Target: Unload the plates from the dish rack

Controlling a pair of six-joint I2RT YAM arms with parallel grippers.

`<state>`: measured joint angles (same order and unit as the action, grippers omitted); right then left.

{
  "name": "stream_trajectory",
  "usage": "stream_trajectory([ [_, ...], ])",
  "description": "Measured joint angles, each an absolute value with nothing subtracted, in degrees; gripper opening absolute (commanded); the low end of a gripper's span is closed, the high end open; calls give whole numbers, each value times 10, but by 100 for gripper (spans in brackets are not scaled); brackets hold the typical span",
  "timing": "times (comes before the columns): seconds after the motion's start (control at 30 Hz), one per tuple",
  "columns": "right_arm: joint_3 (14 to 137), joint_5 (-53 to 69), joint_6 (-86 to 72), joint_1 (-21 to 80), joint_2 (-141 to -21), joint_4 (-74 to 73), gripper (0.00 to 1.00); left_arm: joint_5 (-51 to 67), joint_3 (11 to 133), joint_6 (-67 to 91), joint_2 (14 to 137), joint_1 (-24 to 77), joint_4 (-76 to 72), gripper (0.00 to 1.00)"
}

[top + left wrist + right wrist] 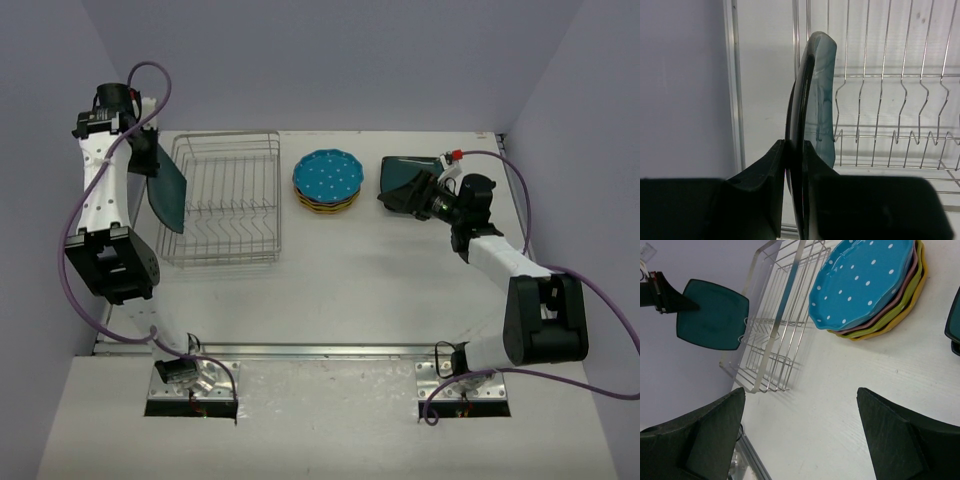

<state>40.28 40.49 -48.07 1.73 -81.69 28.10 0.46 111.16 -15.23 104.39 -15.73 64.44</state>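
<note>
White table [380,290]: we see left gripper [794,150] pinching teal plate [168,195] rim, plate beside dish rack [225,200]; right gripper [396,197] spread.

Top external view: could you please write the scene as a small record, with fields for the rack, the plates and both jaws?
dish rack: no plates inside
left jaws: shut on dark teal plate, on edge at rack's left side
right jaws: open, empty
round stack: right of rack, dotted blue plate on top
</note>
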Motion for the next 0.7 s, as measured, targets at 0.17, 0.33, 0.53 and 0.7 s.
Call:
stream_trajectory([
  [0.17, 406, 405, -482, 21, -817, 280, 91, 24, 1249, -146, 1072, -153, 683, 0],
  [0.33, 414, 405, -482, 30, -817, 277, 91, 17, 1289, -160, 1056, -121, 680, 0],
  [0.53, 425, 409, -502, 56, -817, 292, 92, 135, 1195, -161, 983, -93, 663, 0],
  [0.7, 440, 430, -521, 94, -822, 327, 91, 328, 1097, -136, 931, -74, 665, 0],
])
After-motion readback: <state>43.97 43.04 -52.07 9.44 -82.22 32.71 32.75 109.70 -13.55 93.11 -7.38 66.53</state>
